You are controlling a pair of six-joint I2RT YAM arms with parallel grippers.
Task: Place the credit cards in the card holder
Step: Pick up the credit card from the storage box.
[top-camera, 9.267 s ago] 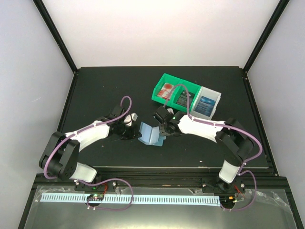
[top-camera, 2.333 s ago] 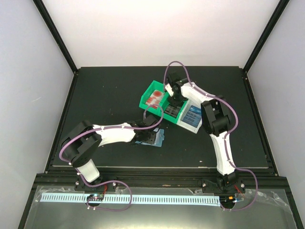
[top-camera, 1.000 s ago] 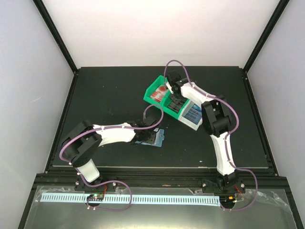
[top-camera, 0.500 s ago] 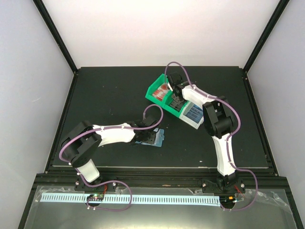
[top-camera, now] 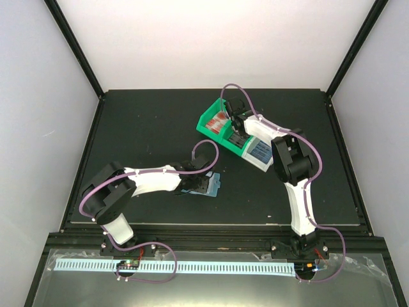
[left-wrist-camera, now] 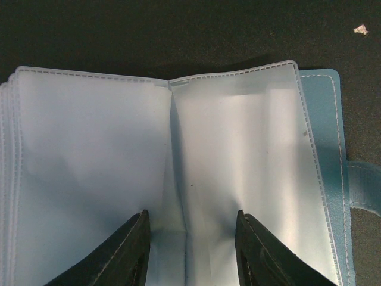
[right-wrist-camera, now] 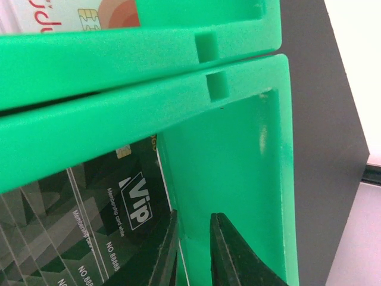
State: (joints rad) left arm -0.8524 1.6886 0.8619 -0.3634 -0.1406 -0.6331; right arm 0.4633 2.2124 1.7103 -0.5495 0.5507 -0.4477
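The blue-teal card holder lies open on the black table, its clear pockets facing up. My left gripper stands open on it, one fingertip on each side of the fold. From above, the left gripper covers most of the card holder. My right gripper reaches into the green bin with its jaws a narrow gap apart. Its left finger rests on the top dark credit card, its right finger over the bin floor. A red-and-white card shows in the neighbouring compartment.
The green bin and a white bin holding blue cards sit side by side at the table's back middle, under the right gripper. Black frame posts stand at the table's corners.
The right gripper has moved from near the table's middle into the green bin, and the bins have turned slightly. The left gripper stays on the open card holder.
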